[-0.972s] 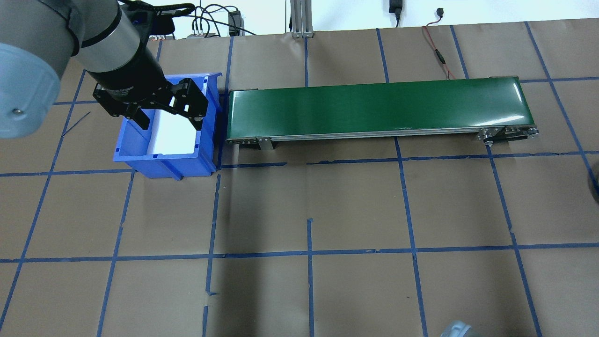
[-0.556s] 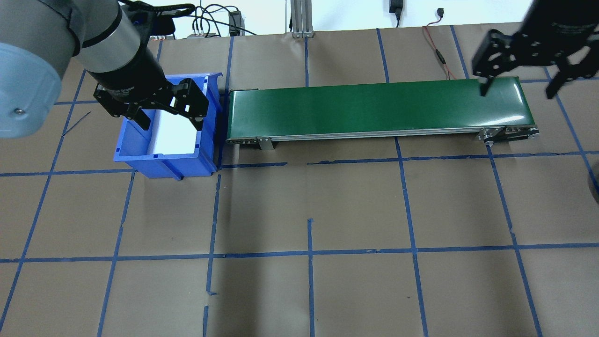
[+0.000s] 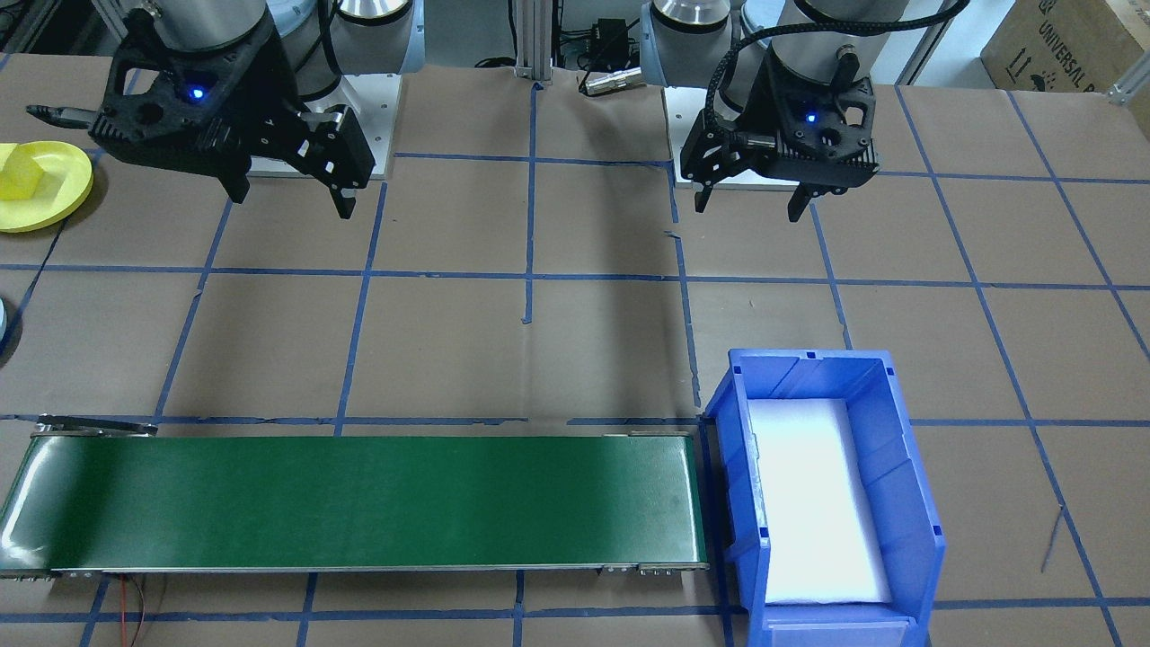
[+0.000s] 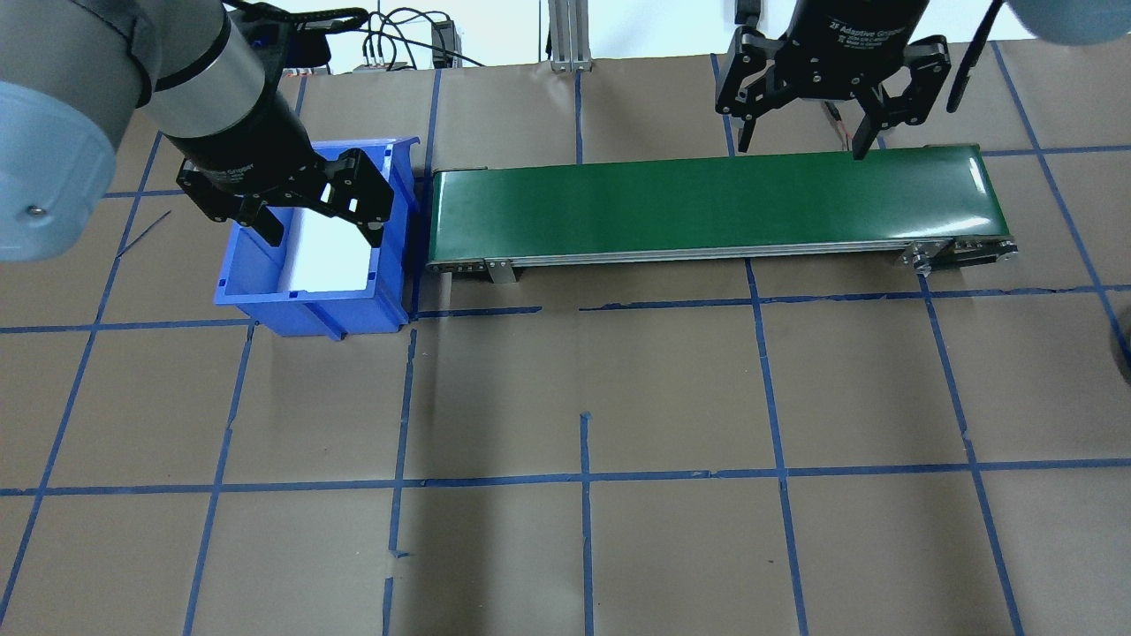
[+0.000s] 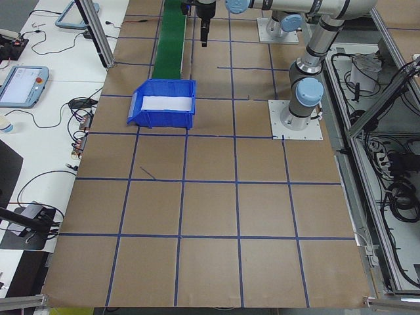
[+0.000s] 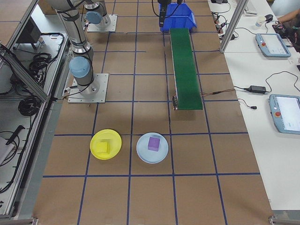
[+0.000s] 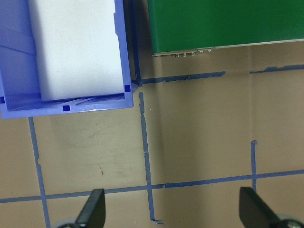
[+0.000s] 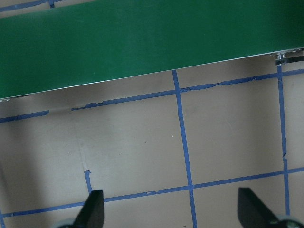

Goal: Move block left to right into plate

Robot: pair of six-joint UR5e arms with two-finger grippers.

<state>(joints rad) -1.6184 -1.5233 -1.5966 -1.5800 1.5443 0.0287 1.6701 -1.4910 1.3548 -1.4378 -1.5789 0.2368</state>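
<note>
A yellow block (image 6: pixel 103 147) lies on a yellow plate (image 6: pixel 96 139), and a purple block (image 6: pixel 153 143) lies on a pale blue plate (image 6: pixel 143 153) beside it, past the belt's right end. The yellow plate (image 3: pixel 63 184) with its yellow block (image 3: pixel 22 171) also shows in the front-facing view. My left gripper (image 4: pixel 324 237) hangs open and empty above bare table in front of the belt and the blue bin (image 4: pixel 309 311). My right gripper (image 4: pixel 800 148) is open and empty over bare table in front of the green conveyor belt (image 4: pixel 618 203). Both wrist views show only floor, belt and bin between spread fingers.
The blue bin (image 3: pixel 909 467) holds only a white foam liner (image 3: pixel 813 503) and stands at the left end of the belt (image 3: pixel 359 503). Blue tape lines grid the brown table. Cables and a metal post (image 4: pixel 565 35) sit at the far edge.
The right arm has come into the overhead view from the right and swung left to above the bare table in front of the belt. The left arm has not moved.
</note>
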